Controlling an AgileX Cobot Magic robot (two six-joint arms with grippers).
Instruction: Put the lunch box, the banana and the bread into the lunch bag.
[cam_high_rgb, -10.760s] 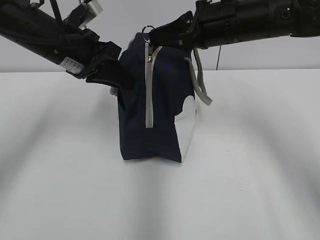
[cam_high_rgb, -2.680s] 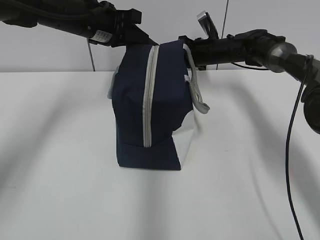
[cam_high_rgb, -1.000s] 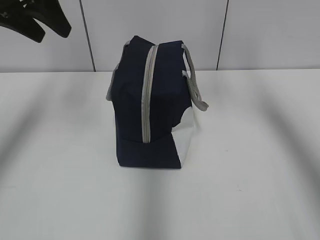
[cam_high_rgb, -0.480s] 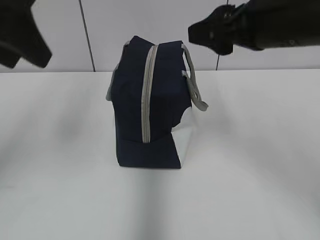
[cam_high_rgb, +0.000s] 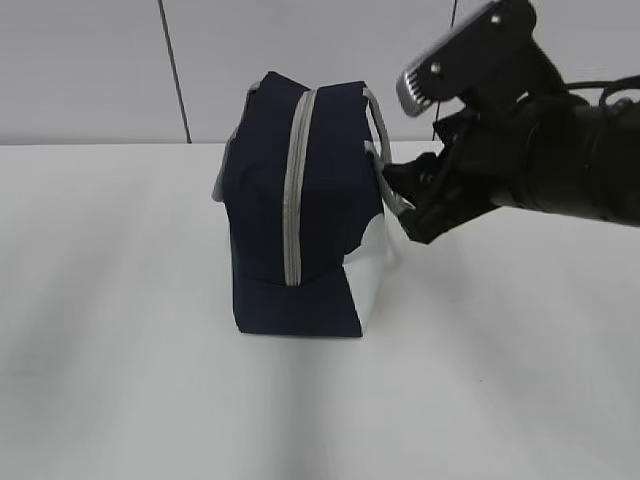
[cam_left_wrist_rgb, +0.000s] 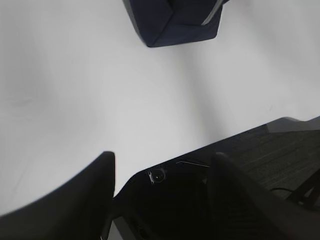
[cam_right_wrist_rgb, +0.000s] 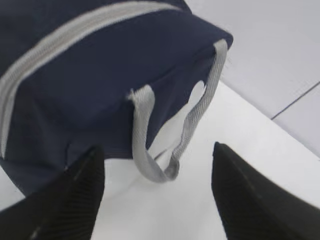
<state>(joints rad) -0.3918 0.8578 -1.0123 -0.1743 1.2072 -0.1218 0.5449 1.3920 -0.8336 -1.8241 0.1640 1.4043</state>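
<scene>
Evidently empty, both jaws apart.

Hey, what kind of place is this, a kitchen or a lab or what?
Probably a lab or robot test bench, not a kitchen: a bare white table, plain grey wall panels, and a black robot arm beside a lone lunch bag.

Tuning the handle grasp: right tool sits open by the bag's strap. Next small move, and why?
Probably close the right tool on the grey strap handle. In the right wrist view the jaws stand open with the strap's loop hanging centred, its end already between them. The lunch bag looks zipped shut on the table, and the left tool is well back.
</scene>
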